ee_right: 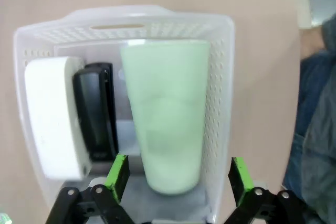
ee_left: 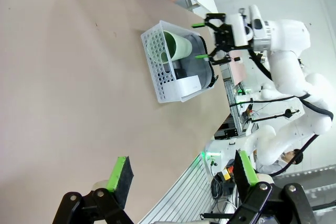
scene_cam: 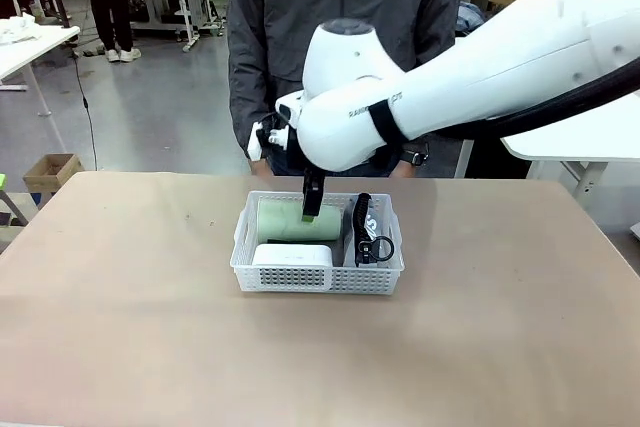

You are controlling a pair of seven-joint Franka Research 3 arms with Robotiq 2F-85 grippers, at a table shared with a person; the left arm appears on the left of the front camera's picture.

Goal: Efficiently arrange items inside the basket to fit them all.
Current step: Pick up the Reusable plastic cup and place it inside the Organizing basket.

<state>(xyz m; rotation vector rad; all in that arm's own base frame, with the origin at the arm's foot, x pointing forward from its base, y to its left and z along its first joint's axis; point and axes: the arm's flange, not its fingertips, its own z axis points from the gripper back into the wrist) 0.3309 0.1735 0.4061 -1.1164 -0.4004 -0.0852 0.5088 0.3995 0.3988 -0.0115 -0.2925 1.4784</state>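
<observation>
basket: white perforated basket (scene_cam: 318, 272) on tan table (scene_cam: 150, 327), mid-table, near the person's side
cup: pale green cup (ee_right: 165, 114) lying on its side in the basket along the far wall; the front view puts it far-left, the right wrist view has it between the fingers of the right gripper
white device: white boxy device (scene_cam: 292, 255) in the basket's near-left corner, against the near wall
stapler: black stapler (ee_right: 95, 111) lying flat between the white device and the cup, just beside both
pouch: grey pouch with black strap (scene_cam: 368, 230) in the basket's right part, strap lying on top; print too small to read
right gripper: right gripper (ee_right: 178, 174) over the basket, jaws spread wide either side of the cup's narrow end, green pads (ee_right: 118, 171) apart from the cup, nothing gripped; one finger hangs over the cup in the front view
left gripper: left gripper (ee_left: 184, 174) well apart from the basket, above bare table, jaws wide, nothing between the fingers
person: standing at the far edge, grey jacket (scene_cam: 340, 37), hands low by the table edge behind the right arm
</observation>
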